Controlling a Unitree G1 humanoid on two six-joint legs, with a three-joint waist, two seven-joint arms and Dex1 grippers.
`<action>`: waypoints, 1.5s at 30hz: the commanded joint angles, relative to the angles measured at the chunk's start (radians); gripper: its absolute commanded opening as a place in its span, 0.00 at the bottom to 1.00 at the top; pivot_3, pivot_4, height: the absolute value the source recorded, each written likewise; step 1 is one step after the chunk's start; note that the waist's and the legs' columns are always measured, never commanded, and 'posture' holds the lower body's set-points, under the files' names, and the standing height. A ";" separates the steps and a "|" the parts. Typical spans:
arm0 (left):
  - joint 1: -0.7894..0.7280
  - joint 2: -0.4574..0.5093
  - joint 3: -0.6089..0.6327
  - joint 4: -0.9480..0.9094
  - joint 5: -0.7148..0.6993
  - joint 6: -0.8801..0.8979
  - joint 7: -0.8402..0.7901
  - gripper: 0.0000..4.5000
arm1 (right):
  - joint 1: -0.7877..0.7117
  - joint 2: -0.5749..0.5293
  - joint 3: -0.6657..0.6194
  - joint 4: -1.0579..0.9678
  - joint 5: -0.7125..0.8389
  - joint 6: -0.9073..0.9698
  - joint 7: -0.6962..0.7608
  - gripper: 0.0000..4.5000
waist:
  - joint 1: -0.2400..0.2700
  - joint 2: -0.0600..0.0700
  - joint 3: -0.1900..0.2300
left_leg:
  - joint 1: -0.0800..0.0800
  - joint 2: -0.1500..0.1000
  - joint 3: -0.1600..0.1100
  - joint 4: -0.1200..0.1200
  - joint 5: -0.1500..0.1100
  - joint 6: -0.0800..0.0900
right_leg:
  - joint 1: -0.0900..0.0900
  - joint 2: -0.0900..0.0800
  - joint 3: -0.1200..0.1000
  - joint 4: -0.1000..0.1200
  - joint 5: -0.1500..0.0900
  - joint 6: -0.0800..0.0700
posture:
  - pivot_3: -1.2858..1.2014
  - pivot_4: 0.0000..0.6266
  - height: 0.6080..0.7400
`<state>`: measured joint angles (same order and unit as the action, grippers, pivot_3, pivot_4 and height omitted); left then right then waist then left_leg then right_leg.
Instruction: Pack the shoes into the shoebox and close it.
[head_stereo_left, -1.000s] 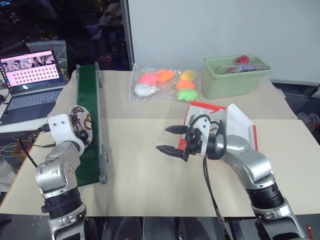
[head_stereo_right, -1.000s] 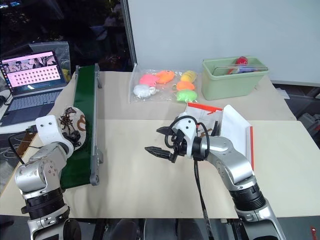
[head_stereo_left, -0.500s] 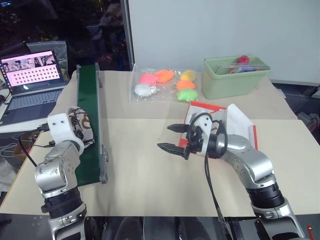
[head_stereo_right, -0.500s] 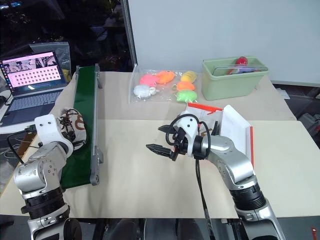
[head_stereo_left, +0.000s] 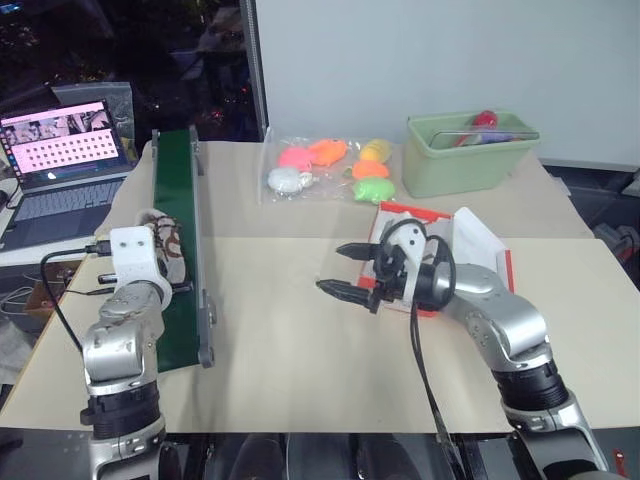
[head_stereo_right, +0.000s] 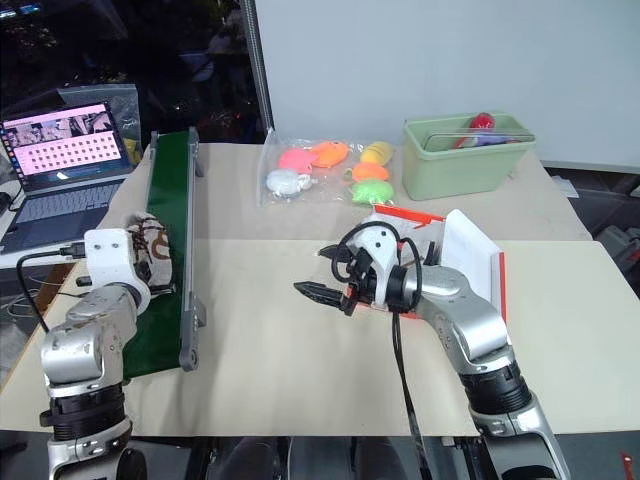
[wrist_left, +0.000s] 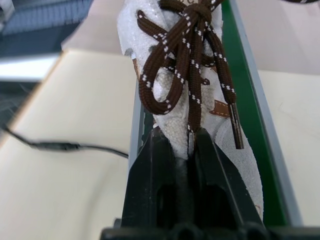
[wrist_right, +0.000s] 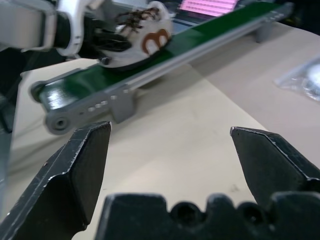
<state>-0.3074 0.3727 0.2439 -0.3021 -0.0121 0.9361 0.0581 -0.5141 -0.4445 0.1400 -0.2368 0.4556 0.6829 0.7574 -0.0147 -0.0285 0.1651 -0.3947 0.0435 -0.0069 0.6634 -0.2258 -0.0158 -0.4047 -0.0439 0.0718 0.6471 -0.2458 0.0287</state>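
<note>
Left pincer (wrist_left: 176, 145) clamped on a beige shoe (wrist_left: 200, 100) above the green conveyor (head_stereo_left: 178, 250); right pincer (head_stereo_left: 347, 270) agape, well apart.

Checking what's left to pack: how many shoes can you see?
1: the shoe is on the green conveyor belt, pinched by the left gripper. Another may be hidden inside the shoebox.

Left gripper (head_stereo_left: 160, 262) is clamped on a pale shoe (head_stereo_left: 168, 250) right at the green conveyor (head_stereo_left: 180, 240). The right gripper (head_stereo_left: 343, 270) hovers wide open over the table (head_stereo_left: 280, 350) — the red shoebox (head_stereo_left: 470, 250) sits open just behind that arm, with toys (head_stereo_left: 330, 168) and a green bin (head_stereo_left: 470, 152) further back.
</note>
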 joint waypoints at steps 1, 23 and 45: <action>-0.012 0.069 -0.106 -0.074 0.145 -0.226 0.044 0.00 | -0.053 0.036 -0.058 0.030 0.028 0.053 -0.061 1.00 | 0.000 -0.003 0.002 | -0.001 0.000 0.000 0.000 0.000 0.000 | -0.001 0.000 0.000 0.000 0.000 0.000 | 0.52 0.24 0.92; -0.132 -0.296 0.037 -0.241 -0.905 -0.051 -0.138 0.00 | -0.293 0.362 -0.516 0.265 0.504 0.486 -0.520 1.00 | -0.029 -0.003 0.002 | -0.024 0.001 0.000 0.001 0.001 -0.001 | -0.021 0.000 -0.001 0.000 0.003 0.001 | 0.52 0.24 0.92; -0.138 -0.216 -0.051 -0.220 -0.919 -0.068 -0.127 0.00 | -0.303 0.366 -0.455 0.231 0.539 0.486 -0.607 0.34 | -0.028 -0.003 0.002 | -0.025 0.001 0.000 0.001 0.001 -0.001 | -0.021 0.000 -0.001 -0.001 0.003 0.001 | 0.52 0.24 0.92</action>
<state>-0.4176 0.1568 0.2049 -0.4712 -0.9019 0.8976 -0.0473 -0.8014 -0.0822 -0.3139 0.0194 0.9876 1.1755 0.1685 -0.0431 -0.0317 0.1671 -0.4192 0.0441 -0.0071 0.6640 -0.2251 -0.0164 -0.4256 -0.0441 0.0707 0.6457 -0.2425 0.0300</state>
